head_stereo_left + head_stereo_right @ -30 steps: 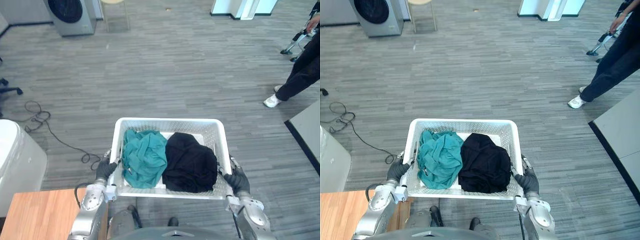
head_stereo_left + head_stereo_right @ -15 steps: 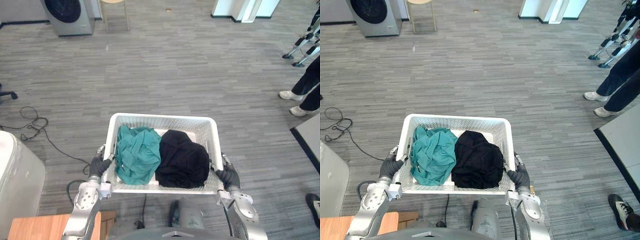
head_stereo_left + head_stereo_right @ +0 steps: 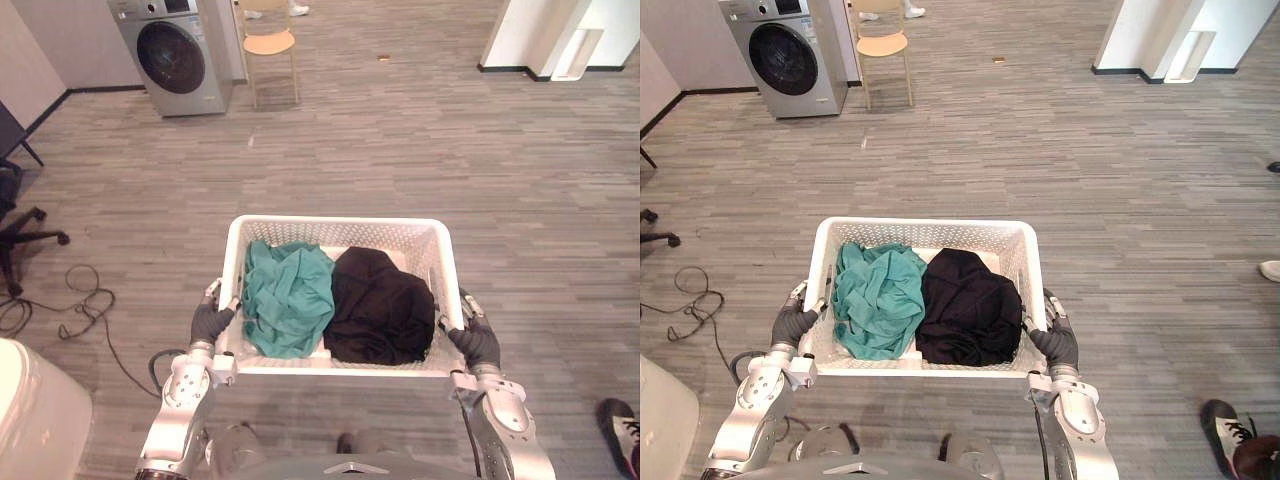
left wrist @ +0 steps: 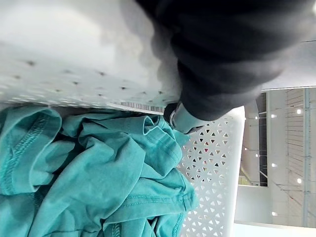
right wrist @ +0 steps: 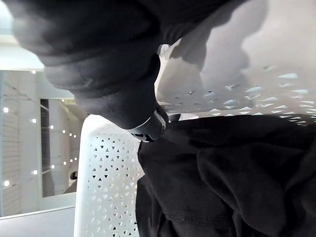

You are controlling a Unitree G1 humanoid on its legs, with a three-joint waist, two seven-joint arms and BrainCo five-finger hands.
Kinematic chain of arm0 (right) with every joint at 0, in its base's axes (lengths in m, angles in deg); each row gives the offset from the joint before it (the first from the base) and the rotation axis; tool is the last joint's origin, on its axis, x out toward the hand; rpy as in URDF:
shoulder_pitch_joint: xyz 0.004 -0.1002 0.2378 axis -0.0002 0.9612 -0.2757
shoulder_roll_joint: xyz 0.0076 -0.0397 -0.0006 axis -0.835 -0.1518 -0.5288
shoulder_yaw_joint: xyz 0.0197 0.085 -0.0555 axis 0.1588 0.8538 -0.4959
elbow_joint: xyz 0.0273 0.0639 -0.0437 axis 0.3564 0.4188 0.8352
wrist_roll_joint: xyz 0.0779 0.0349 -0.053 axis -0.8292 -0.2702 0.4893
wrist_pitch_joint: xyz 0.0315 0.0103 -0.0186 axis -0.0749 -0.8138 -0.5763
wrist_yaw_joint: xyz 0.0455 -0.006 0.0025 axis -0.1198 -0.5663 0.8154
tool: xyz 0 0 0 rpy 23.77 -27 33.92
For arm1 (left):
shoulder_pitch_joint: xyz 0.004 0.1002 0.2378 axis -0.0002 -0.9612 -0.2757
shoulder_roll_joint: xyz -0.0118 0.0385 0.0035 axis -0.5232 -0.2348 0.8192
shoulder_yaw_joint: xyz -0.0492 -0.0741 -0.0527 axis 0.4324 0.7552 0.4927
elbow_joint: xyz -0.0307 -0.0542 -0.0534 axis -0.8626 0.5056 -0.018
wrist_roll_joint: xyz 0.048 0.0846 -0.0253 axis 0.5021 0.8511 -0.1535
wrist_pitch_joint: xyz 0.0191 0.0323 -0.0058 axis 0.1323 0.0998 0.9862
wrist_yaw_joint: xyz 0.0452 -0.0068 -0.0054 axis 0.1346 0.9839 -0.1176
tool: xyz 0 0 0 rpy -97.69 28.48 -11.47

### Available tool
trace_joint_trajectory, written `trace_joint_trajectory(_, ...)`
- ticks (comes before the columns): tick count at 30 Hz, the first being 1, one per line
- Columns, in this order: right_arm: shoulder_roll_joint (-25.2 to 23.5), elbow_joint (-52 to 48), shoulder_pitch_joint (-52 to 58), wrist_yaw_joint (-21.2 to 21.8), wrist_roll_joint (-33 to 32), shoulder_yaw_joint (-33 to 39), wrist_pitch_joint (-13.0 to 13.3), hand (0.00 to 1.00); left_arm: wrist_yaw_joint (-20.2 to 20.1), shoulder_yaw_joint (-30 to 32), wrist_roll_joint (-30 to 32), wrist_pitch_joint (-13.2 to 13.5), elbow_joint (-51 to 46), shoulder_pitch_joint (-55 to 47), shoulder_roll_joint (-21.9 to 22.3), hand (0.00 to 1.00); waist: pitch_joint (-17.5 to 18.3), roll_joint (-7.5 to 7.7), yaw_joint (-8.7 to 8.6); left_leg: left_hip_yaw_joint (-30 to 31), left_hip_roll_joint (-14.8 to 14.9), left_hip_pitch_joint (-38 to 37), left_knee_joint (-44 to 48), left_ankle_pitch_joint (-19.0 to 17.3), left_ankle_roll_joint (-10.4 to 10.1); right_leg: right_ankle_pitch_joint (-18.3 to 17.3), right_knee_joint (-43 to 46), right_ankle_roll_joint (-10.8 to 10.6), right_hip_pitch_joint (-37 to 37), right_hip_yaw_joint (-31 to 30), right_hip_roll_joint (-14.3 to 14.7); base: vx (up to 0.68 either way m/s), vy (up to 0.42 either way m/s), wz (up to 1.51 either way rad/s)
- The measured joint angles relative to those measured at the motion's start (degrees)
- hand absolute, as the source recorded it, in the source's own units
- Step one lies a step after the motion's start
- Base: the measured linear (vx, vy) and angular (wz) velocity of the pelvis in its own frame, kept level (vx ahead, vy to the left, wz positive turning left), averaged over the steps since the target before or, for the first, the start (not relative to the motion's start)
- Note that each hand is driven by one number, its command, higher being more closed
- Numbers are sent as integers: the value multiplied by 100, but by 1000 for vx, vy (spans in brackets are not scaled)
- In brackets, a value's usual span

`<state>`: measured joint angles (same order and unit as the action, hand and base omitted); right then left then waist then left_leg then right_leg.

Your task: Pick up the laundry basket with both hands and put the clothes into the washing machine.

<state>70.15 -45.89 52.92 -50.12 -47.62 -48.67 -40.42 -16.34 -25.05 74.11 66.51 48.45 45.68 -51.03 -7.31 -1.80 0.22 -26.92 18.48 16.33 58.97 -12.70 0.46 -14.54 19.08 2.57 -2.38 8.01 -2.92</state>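
Note:
A white perforated laundry basket (image 3: 335, 222) hangs above the grey floor in front of me. My left hand (image 3: 208, 322) is shut on its left rim and my right hand (image 3: 478, 343) is shut on its right rim. Inside, a teal garment (image 3: 288, 298) lies on the left and a black garment (image 3: 380, 308) on the right. In the left wrist view my thumb (image 4: 182, 118) hooks over the basket's wall (image 4: 212, 153) above the teal cloth (image 4: 98, 177). In the right wrist view my right hand (image 5: 113, 64) grips the rim beside the black cloth (image 5: 222, 177). A silver washing machine (image 3: 175, 55) with a round dark door stands far off at the upper left.
A wooden chair (image 3: 268, 45) stands right beside the washing machine. An office chair base (image 3: 20, 225) sits at the left edge and a white bin (image 3: 35, 420) at the lower left. A person's shoe (image 3: 620, 420) shows at the lower right. Open floor lies between the basket and the machine.
The whole picture has shifted as the camera moved: the washing machine and chair now show fuller and lower, and the person's legs have left the right side. Both hands keep hold of the basket.

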Motion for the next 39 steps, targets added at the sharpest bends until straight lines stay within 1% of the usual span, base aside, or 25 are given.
trace_joint_trajectory(2, 1, 2, 6, 0, 2, 2, -7, 100, 0, 2, 5, -4, 10, -61, 33, 100, 5, -14, -11, 74, -410, 237, -1761, -8, -143, -171, -234, -139, 478, 98, -197, 574, 122, 17)
trace_joint_trajectory(4, 43, 1, 17, -1, 13, 15, -1, 100, 0, 18, 12, -6, -21, -120, 121, 100, 34, -58, 64, 386, -813, 251, -4083, 493, -597, -272, -636, -397, 1116, 221, -282, 709, 182, 11)
trace_joint_trajectory(5, 85, 1, 18, -2, 31, 19, 3, 100, 2, 16, 13, -6, -64, -166, 162, 100, 57, -90, 145, 555, -898, 249, -4582, 670, -696, -356, -715, -547, 1352, 206, -294, 833, 277, -18)
trace_joint_trajectory(7, 34, 9, 119, 10, 51, 59, 4, 100, 1, 10, 23, -41, -38, -276, 224, 100, 244, -65, 227, 943, -1202, 256, -4369, 1339, -338, -611, 346, -677, 1273, 30, -565, 644, 258, -23)
trace_joint_trajectory(8, 13, 9, 206, 20, 70, 61, 5, 100, -1, -7, 28, -61, -40, -323, 214, 100, 322, 76, 211, 942, -1323, 251, -4249, 1396, -217, -594, 1011, -696, 1025, -65, -745, 746, 309, -4)
trace_joint_trajectory(9, -145, 16, 324, 41, 119, 132, 6, 100, -55, -43, 44, -63, -47, -322, 136, 100, 404, 351, 167, 805, -1617, 96, -4002, 1235, 27, -218, 2465, -1092, 447, -315, -1255, 890, 321, 12)
trace_joint_trajectory(10, -351, 122, 327, 79, 246, 227, 3, 100, -97, -44, 161, -99, -41, -319, 66, 100, 422, 707, 105, 651, -1961, -179, -3905, 899, 186, 754, 3687, -1206, -55, -455, -1772, 745, 260, 15)
trace_joint_trajectory(11, -442, 213, 317, 90, 291, 274, 1, 100, -105, -46, 221, -148, -39, -318, 65, 100, 453, 791, 48, 643, -2057, -328, -3912, 768, 270, 1156, 4130, -1140, -252, -453, -1969, 695, 154, 6)
trace_joint_trajectory(12, -551, 403, 263, 104, 428, 328, -1, 100, -106, -50, 361, -200, -37, -309, 65, 100, 434, 778, -29, 727, -2090, -672, -3948, 503, 298, 966, 4862, -811, -637, -270, -2068, 648, 127, -7)
trace_joint_trajectory(14, -604, 422, 294, 107, 488, 401, 0, 100, -108, -105, 450, -247, -27, -232, 64, 100, 321, 480, -109, 926, -1965, -1311, -4278, 291, 232, 309, 5161, -546, -1075, 60, -1730, 666, 116, -1)
trace_joint_trajectory(16, -616, 397, 315, 87, 479, 575, 11, 100, -114, -336, 526, -246, 2, 90, -26, 100, 297, 157, -255, 1124, -1798, -1959, -4869, 274, 146, -252, 4285, -484, -1866, 417, -1156, 574, 53, 33)
trace_joint_trajectory(17, -617, 392, 313, 82, 473, 627, 19, 100, -121, -393, 530, -245, 37, 224, -56, 100, 288, 129, -290, 1144, -1782, -2091, -4989, 278, 139, -264, 3797, -466, -2048, 494, -1097, 584, 2, 49)
trace_joint_trajectory(19, -639, 393, 302, 30, 451, 737, 45, 100, -189, -505, 533, -240, 284, 714, -88, 100, 285, 134, -406, 1273, -1777, -2556, -5352, 262, 87, 393, 932, -414, -2395, 696, -959, 598, -75, 59)
trace_joint_trajectory(20, -652, 392, 303, -15, 445, 738, 48, 100, -218, -513, 533, -239, 338, 792, -87, 100, 277, 153, -429, 1284, -1781, -2714, -5448, 235, 43, 697, 217, -425, -2383, 730, -911, 791, -183, 59)
trace_joint_trajectory(21, -663, 384, 313, -50, 446, 726, 50, 100, -220, -519, 535, -230, 397, 835, -92, 100, 302, 233, -464, 1318, -1818, -3030, -5548, 68, -222, 1079, -566, -430, -2372, 715, -883, 716, -193, 53)
trace_joint_trajectory(22, -651, 391, 373, -62, 446, 696, 54, 100, -220, -519, 536, -225, 437, 801, -76, 100, 357, 325, -484, 1442, -1793, -3343, -5419, -239, -483, 1363, -357, -153, -2401, 505, -851, 894, -285, 49)
trace_joint_trajectory(25, -611, 493, 381, -117, 441, 672, 32, 100, -208, -522, 585, -226, 635, 799, 10, 100, 402, 185, -402, 1394, -1167, -2857, -3290, -395, -481, 1571, 716, -85, -2402, 597, -709, 776, -398, 8)
trace_joint_trajectory(26, -495, 436, 351, -143, 419, 661, -12, 100, -207, -517, 583, -225, 664, 708, 132, 100, 319, -150, -317, 1353, -122, -1967, -783, 770, -332, 1002, 850, 96, -1906, 795, -164, 534, -291, -18)
trace_joint_trajectory(27, -475, 433, 342, -150, 413, 659, -13, 100, -206, -512, 578, -226, 665, 676, 147, 100, 321, -186, -292, 1325, 24, -1853, -478, 939, -312, 938, 857, 148, -1826, 778, -88, 699, -311, -56)
trace_joint_trajectory(28, -374, 408, 311, -178, 379, 656, -13, 100, -201, -512, 571, -223, 663, 554, 216, 100, 298, -223, -161, 1255, 375, -1501, 830, 1100, -248, 662, 885, 255, -1482, 744, 141, 549, -195, -61)
trace_joint_trajectory(31, -332, 118, 346, -292, 367, 633, -13, 100, -197, -488, 447, -191, 575, 231, 263, 100, 141, -33, -84, 940, 478, -741, 1953, 786, 106, 154, 662, 252, -504, 451, 332, 618, -201, -43)
trace_joint_trajectory(33, -288, -25, 270, -317, 353, 633, 14, 100, -172, -452, 343, -176, 505, 11, 278, 100, 138, -22, 53, 671, 266, -255, 1383, 454, 80, 51, 302, 299, -132, 137, 429, 591, -113, -76)
trace_joint_trajectory(35, -273, -9, 138, -316, 198, 612, 12, 100, -171, -374, 306, -177, 485, -129, 335, 100, 128, -22, 217, 570, -151, 199, -166, 218, -94, -39, -15, 264, 154, -178, 456, 580, -37, -88)
trace_joint_trajectory(37, -269, 110, 39, -297, 184, 531, 9, 100, -165, -200, 302, -178, 384, -345, 482, 100, 156, -77, 254, 303, -565, 237, -3394, 490, -663, -263, -383, 110, 648, -270, 497, 578, 46, -46)
trace_joint_trajectory(39, -263, 233, 21, -297, 211, 531, 11, 100, -165, -202, 310, -179, 298, -424, 521, 100, 186, -93, 262, 162, -769, 221, -4542, 866, -717, -445, -508, -144, 1068, -247, 520, 713, 138, -7)
